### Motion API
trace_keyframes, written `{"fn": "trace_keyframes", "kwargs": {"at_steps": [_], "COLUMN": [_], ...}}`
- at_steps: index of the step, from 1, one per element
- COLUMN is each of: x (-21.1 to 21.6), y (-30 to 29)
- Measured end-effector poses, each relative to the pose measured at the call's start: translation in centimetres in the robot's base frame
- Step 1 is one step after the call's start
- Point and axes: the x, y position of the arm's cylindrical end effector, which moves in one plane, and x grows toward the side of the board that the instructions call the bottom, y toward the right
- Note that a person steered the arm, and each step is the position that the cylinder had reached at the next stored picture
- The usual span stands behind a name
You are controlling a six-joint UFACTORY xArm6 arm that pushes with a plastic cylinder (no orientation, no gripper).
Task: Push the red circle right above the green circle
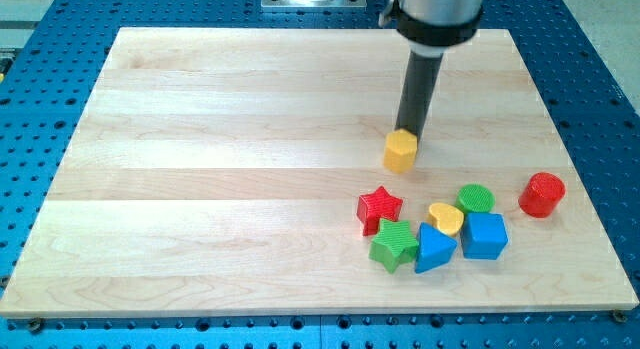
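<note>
Your tip (408, 133), a bare gripperless rod, touches the yellow hexagon block (400, 151). The ribbed red circle (541, 194) sits right of the ribbed green circle (476, 199) on the wooden board (200, 189).

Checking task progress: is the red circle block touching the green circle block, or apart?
Apart. The red circle block sits alone at the view's right, bare wooden board showing between it and the green circle block.

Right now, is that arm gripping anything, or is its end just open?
No pincer: just a rod. My tip holds nothing; it sits at the yellow block's top edge, far from the red circle.
</note>
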Motion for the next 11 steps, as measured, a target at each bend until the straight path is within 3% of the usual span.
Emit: {"fn": "trace_keyframes", "kwargs": {"at_steps": [1,2,3,4,6,8,9,11], "x": [3.6,3.0,-0.9,-3.2,5.3,10.5,10.7,7.4], "y": [-0.6,-0.4,2.7,10.6,22.1,22.0,19.6,13.0]}}
